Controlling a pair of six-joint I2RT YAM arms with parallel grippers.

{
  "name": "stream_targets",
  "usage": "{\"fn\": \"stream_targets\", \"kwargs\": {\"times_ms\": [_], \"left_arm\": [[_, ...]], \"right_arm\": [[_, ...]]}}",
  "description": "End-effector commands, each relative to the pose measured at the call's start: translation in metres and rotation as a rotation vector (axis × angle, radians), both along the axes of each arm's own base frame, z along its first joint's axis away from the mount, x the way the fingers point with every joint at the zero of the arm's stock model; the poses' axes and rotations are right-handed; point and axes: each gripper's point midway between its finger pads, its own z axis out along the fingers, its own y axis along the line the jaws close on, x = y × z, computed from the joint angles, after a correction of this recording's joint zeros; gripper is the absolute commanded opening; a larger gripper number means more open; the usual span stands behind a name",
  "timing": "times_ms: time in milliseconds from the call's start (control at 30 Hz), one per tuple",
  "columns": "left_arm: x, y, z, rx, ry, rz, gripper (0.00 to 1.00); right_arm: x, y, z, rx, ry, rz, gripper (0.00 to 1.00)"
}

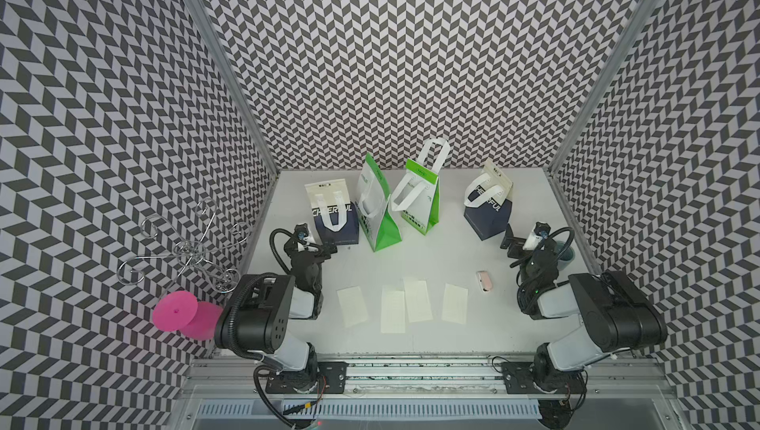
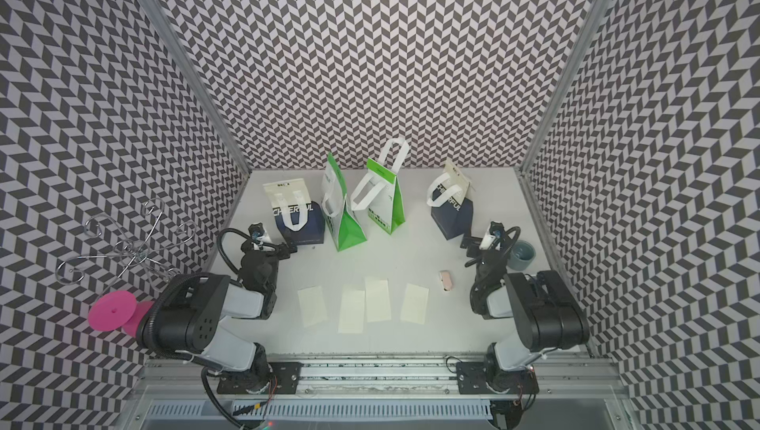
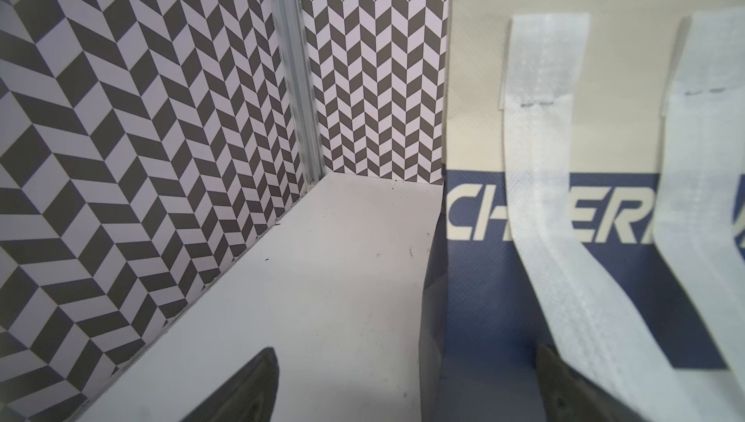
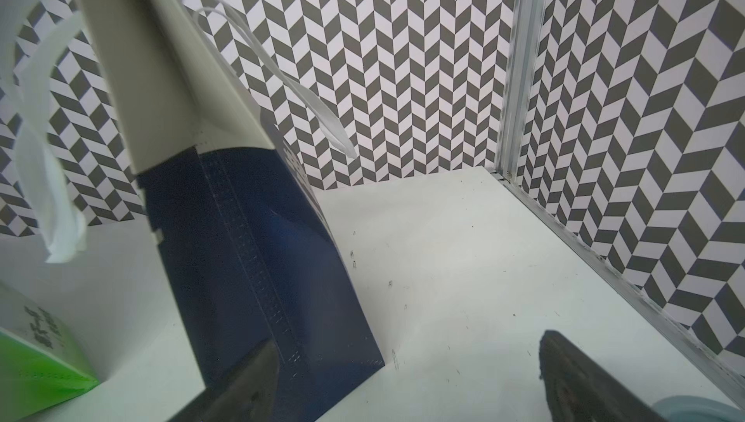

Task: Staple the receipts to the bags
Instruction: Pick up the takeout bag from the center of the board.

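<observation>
bags (image 1: 419,206): four upright, in a row on the far side of the table (image 1: 411,350).
receipts (image 1: 352,306): four flat, near side, centre; middle two touching.
left gripper (image 1: 327,248): jaws wide, empty, just beside left navy bag (image 1: 335,218).
right gripper (image 1: 512,249): jaws wide, empty, near right navy bag (image 1: 487,212).
small pink item (image 1: 483,281): right of receipts.

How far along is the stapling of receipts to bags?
Done: nothing; all four receipts lie loose on the table, apart from the four bags. In hand: nothing; the left gripper and right gripper are open and empty, and the stapler lies untouched. Left: all four staplings.
</observation>
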Motion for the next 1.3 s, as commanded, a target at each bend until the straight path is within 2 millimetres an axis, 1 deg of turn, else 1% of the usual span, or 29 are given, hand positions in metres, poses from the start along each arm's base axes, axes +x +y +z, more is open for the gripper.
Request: {"fn": "stream_targets", "kwargs": {"times_ms": [0,933,1067,1167,1200,1233,1267], "left_arm": [[0.003,0.0,0.012,0.002,-0.045,0.006,1.0],[0.003,0.0,0.012,0.003,-0.046,0.005,1.0],[0.003,0.0,0.011,0.002,-0.043,0.004,1.0],[0.001,-0.001,0.016,0.006,-0.06,0.004,1.0],[0.0,0.0,0.019,0.008,-0.067,0.011,1.0],[0.0,-0.001,0.018,0.007,-0.049,0.007,1.0],[-0.002,-0.004,0.025,0.015,-0.067,-0.004,1.0]], "right_arm": [[0.004,0.0,0.025,0.001,-0.1,-0.008,0.99],[0.004,0.0,0.026,0.001,-0.101,-0.006,0.99],[0.004,0.0,0.022,0.001,-0.089,-0.003,0.99],[0.004,0.002,0.026,0.0,-0.102,0.023,0.99],[-0.001,0.002,0.023,-0.003,-0.096,0.026,0.99],[-0.004,0.003,0.024,-0.009,-0.093,0.032,0.99],[-0.006,0.003,0.029,-0.015,-0.097,0.019,0.99]]}}
